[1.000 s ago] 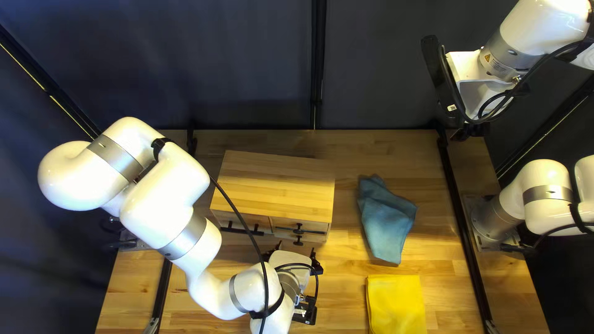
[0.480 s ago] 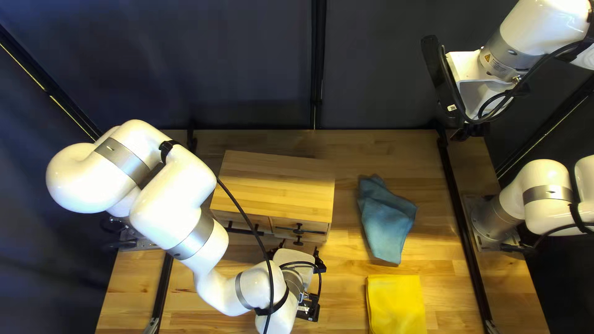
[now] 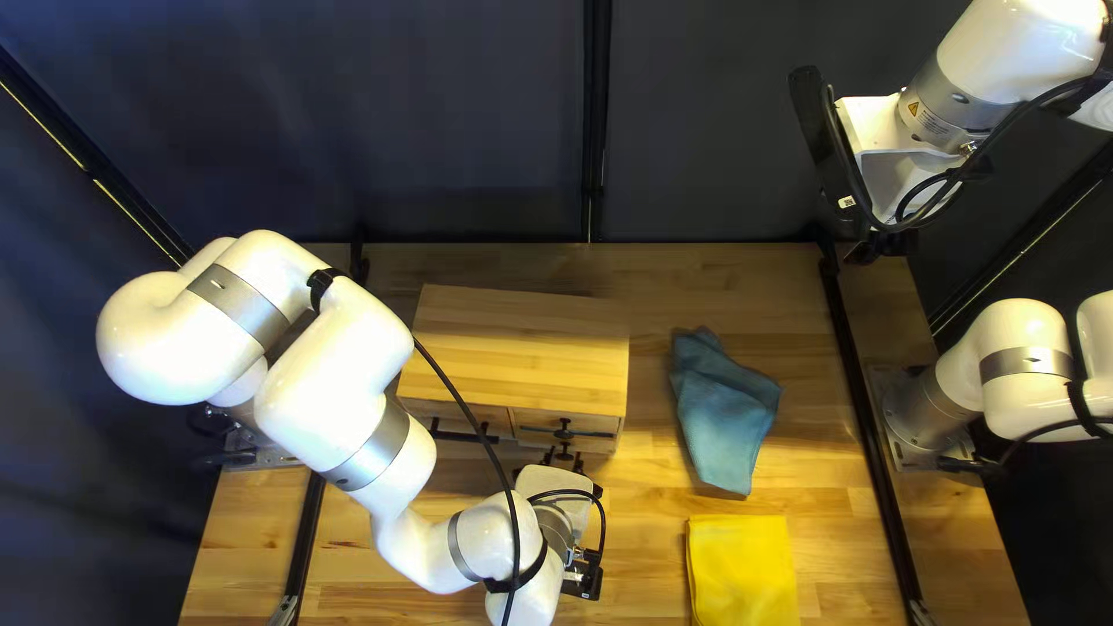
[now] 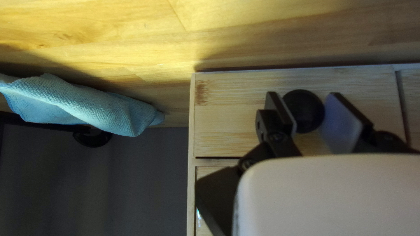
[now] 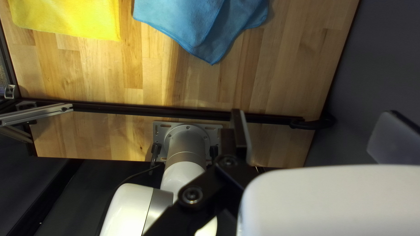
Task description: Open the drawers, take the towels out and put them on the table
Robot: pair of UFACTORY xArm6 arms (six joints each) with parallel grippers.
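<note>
A pale butcher-block wooden table (image 3: 765, 278) fills the lower half of the top left view, with black rails along its 9 and 3 o'clock edges. A dark curtain (image 3: 348, 113) hangs behind its 12 o'clock edge.

A light wooden chest of drawers (image 3: 522, 348) stands near the table's middle, its plank top bare. The drawer fronts, with black handles, face 6 o'clock and look flush. A crumpled blue cloth towel (image 3: 722, 413) lies on the table at the chest's 3 o'clock, apart from it. A folded yellow cloth towel (image 3: 741, 565) lies flat at the blue one's 6 o'clock, by the near edge.

The left gripper (image 4: 306, 116) sits at the chest's 6 o'clock. In the left wrist view its two fingers press from both sides on a round black knob (image 4: 303, 105). The knob belongs to the lowest drawer front, at the end of the chest nearest the blue towel. The right gripper (image 5: 316, 137) is raised off at 2 o'clock of the table, fingers spread wide with nothing between them.

A second ago the left gripper stood a little back from the chest front. Since then the left arm has swung towards the chest and carried the fingers onto the knob. Both towels and the right arm are where they were.
</note>
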